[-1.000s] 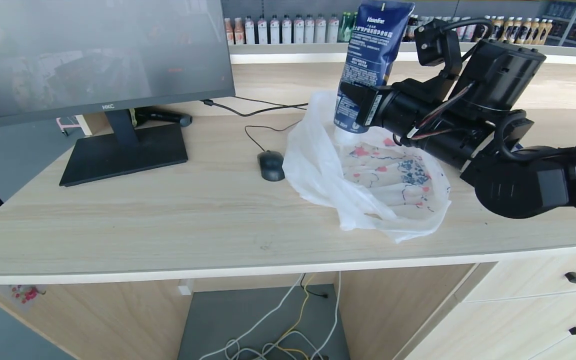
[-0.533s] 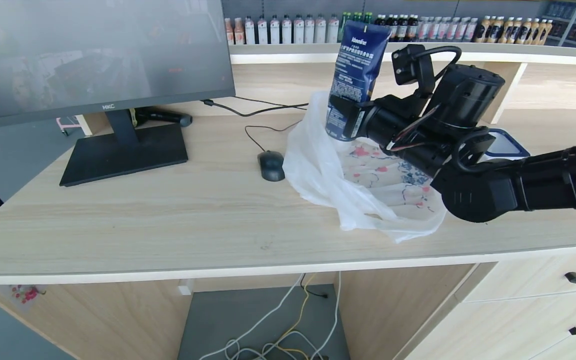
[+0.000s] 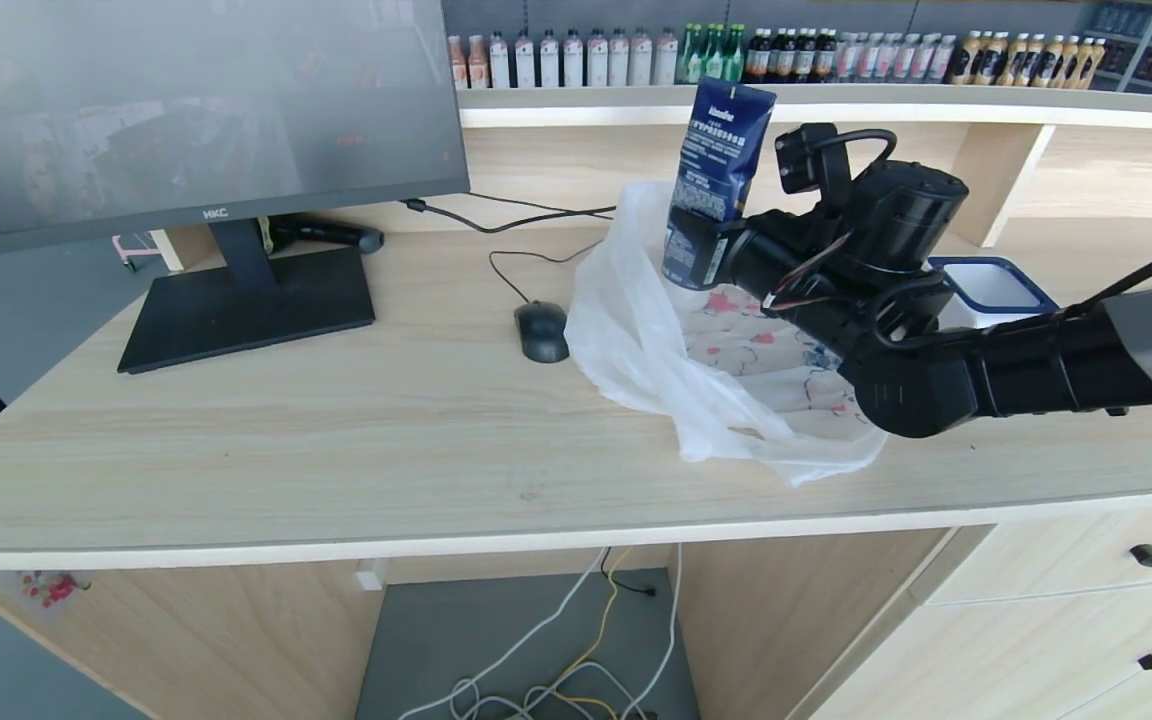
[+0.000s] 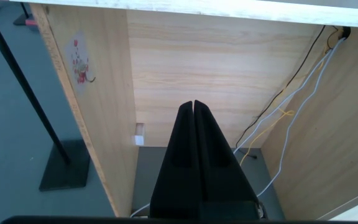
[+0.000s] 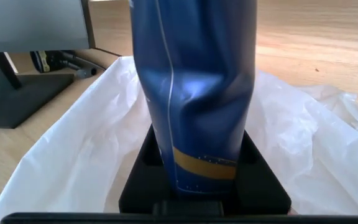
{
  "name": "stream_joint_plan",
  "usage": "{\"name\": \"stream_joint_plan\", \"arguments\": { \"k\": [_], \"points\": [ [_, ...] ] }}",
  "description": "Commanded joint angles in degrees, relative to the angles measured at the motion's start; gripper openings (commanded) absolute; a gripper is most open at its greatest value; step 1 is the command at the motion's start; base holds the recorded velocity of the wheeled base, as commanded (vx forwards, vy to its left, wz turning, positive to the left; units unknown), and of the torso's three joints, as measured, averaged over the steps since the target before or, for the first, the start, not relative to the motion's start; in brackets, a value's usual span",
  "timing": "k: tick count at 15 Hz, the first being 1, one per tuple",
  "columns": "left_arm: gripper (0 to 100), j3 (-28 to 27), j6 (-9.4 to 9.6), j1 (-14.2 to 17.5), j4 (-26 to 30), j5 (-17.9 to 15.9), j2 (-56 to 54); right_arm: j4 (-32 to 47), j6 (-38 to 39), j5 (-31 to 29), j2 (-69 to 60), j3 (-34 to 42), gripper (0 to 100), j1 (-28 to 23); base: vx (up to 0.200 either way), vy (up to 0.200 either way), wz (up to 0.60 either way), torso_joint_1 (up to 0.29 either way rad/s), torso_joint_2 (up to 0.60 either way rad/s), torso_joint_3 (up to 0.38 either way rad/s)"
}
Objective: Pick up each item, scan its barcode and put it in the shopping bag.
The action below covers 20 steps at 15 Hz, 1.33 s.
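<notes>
The right gripper (image 3: 704, 256) is clamped on the lower end of a dark blue squeeze tube (image 3: 719, 150), one finger on each flat face, and holds it in the air over the far side of the white plastic shopping bag (image 3: 656, 340). The tube stands on end: its long axis is close to vertical, its flat sealed edge is uppermost, and its top leans slightly toward the robot's right. The face turned to the head camera carries a white heading near the top and blocks of small white print below it, too small to make out. In the right wrist view the tube (image 5: 194, 81) rises straight out of the gripper (image 5: 197, 171). Its body is creased and dented at mid-height, and a yellow band crosses it just above the fingers. The bag lies crumpled and open on the wooden counter (image 3: 336, 430), and a red and blue pattern shows through its thin plastic. A black mouse (image 3: 542, 331) sits just beside the bag on the robot's left, and a monitor (image 3: 186, 100) with a small logo on its lower bezel stands farther left. A white tub with a blue rim (image 3: 996, 285) rests behind the right arm. The left gripper (image 4: 194, 124) hangs below the counter with its two fingers pressed together, holding nothing.
</notes>
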Motion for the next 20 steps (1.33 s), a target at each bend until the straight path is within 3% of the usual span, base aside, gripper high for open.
{"name": "stream_joint_plan", "arguments": {
  "k": [1, 20],
  "points": [
    [0, 0.0, -0.01, 0.0, 0.0, 0.0, 0.0, 0.0, -0.6, 0.0, 0.8, 0.1, 0, -0.2, 0.000, 0.000, 0.00, 0.000, 0.00, 0.000],
    [0, 0.0, -0.01, 0.0, 0.0, 0.0, 0.0, 0.3, -1.9, 0.2, 1.9, 4.7, 0, 0.0, 0.000, 0.000, 0.00, 0.000, 0.00, 0.000]
  ]
}}
